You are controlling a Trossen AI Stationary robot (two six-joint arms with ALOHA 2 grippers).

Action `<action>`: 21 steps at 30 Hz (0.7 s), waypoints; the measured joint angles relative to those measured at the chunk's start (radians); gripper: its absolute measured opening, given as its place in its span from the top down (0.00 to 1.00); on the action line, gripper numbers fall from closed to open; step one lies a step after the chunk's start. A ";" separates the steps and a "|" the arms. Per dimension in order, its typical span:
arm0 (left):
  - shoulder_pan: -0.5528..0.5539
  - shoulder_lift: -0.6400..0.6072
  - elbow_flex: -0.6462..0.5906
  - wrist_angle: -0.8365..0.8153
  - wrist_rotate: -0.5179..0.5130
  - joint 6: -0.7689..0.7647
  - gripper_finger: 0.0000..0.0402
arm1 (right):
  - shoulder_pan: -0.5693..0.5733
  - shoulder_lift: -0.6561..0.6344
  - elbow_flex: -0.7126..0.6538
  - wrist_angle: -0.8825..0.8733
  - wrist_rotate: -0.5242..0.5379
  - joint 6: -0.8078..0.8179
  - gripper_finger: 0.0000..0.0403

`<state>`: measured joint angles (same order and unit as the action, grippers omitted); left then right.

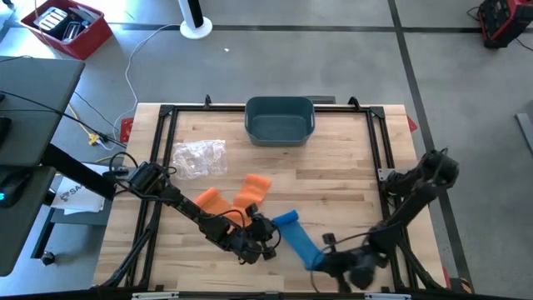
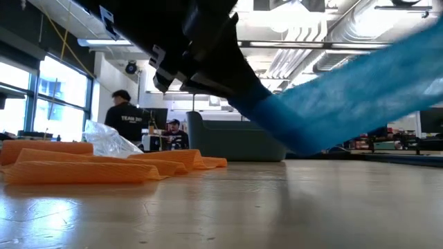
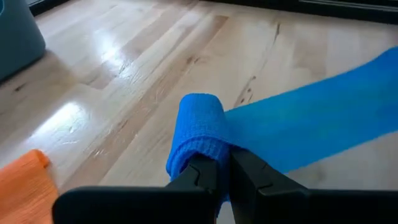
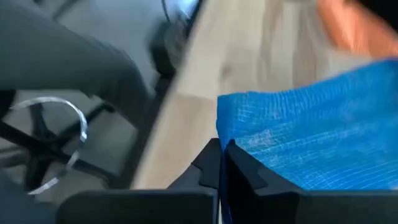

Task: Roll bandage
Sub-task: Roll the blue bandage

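Observation:
A blue bandage stretches between my two grippers near the table's near edge. Its far-left end is rolled into a small roll; the strip runs off toward my right gripper. My left gripper is shut on the rolled end. My right gripper is shut on the other end. In the low view the strip slants up, clear of the table. My left gripper pinches the near end of the roll between its two fingers, which point along the roll's axis. The roll is lifted off the table. My right gripper pinches the strip's free end at its end edge between its two fingers. The strip is lifted and drawn fairly straight toward the roll.
One bent orange bandage lies on the table left of the blue one. A crumpled clear plastic wrap lies farther left. A grey-blue bin stands at the far edge. People show in the room behind.

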<state>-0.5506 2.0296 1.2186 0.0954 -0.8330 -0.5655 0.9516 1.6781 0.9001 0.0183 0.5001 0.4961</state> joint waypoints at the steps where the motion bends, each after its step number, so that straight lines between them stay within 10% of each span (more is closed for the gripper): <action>1: -0.003 0.000 0.000 0.010 0.006 0.004 0.97 | 0.023 -0.022 0.000 0.001 0.029 -0.002 1.00; 21: -0.014 -0.002 0.001 0.224 0.275 0.103 0.97 | 0.171 -0.253 0.000 -0.015 0.413 -0.177 1.00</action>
<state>-0.5643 2.0277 1.2194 0.3192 -0.5583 -0.4629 1.1229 1.4248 0.9005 0.0030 0.9132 0.3191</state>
